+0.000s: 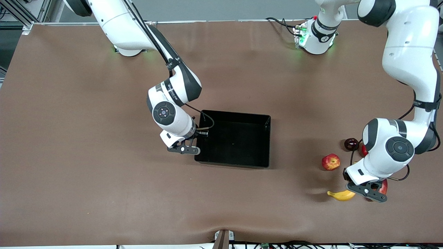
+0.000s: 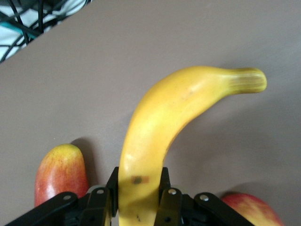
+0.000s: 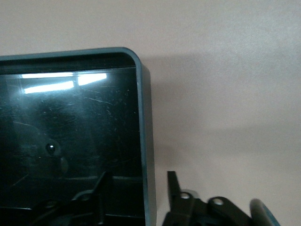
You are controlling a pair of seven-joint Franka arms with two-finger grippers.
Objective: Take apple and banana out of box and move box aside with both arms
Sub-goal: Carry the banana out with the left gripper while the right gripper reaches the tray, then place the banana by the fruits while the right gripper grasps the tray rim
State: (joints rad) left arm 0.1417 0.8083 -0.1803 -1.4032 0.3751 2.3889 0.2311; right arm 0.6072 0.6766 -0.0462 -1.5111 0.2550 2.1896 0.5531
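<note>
Your left gripper (image 1: 360, 190) was bent low at the left arm's end of the table, fingers (image 2: 165, 190) clamped on the smooth, curved yellow banana (image 2: 160, 136), which lay nearer the front camera than the round red apple (image 1: 331, 162). Your right gripper (image 1: 199, 138) straddled the wall of the glossy black box (image 1: 266, 138) mid-table, its jaws parted around the rim without pressing it.

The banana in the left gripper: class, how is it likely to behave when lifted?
The banana looks stiff, so it will probably keep its curve. The left gripper holds it near one end, so the long free end may sag or swivel. Its smooth skin might slip.
</note>
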